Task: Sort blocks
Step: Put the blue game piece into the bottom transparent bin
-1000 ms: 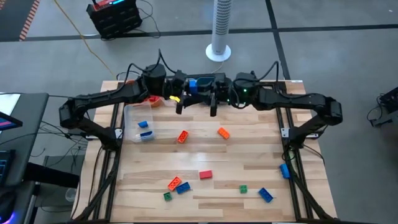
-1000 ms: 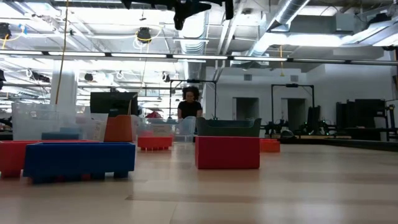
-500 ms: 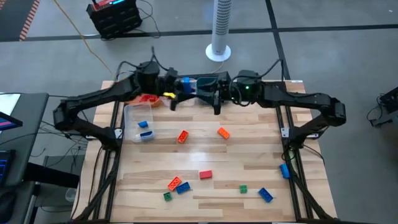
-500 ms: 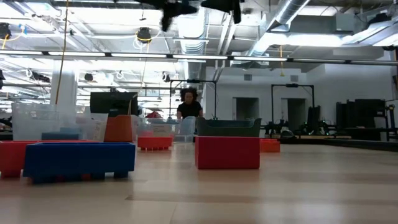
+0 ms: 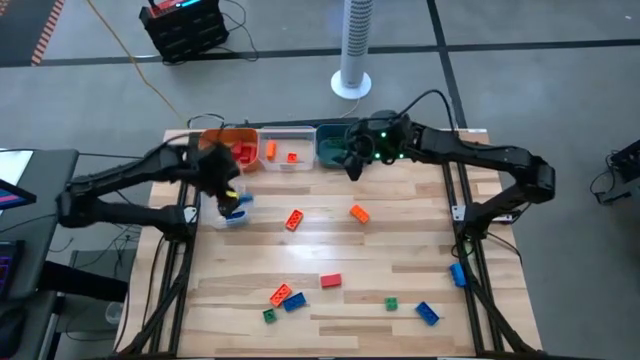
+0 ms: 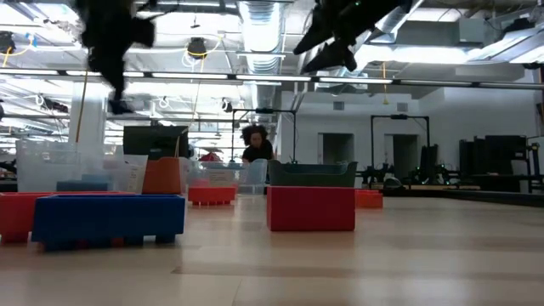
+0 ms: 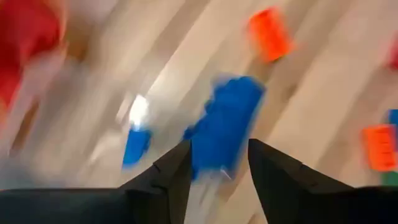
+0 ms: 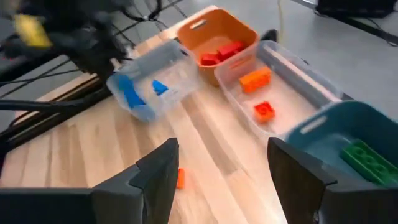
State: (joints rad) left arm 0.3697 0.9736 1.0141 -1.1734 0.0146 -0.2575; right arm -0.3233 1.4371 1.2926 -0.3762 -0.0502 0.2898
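The left pincer hangs over the clear bin with blue blocks, its grip too blurry to tell. The right pincer stands wide by the teal bin. More blocks lie on the worktop, well apart from that clear bin.

The left arm is stretched from the worktop's left edge toward its rear left part, elbow bent, and the left end effector is held above the surface there, pointing down. Its fingers are seen parted, though the blurred wrist view leaves it unclear whether anything is gripped. The right arm is extended from the right edge along the rear, folded at the elbow. The right end effector is raised, its fingers spread wide with nothing between them.
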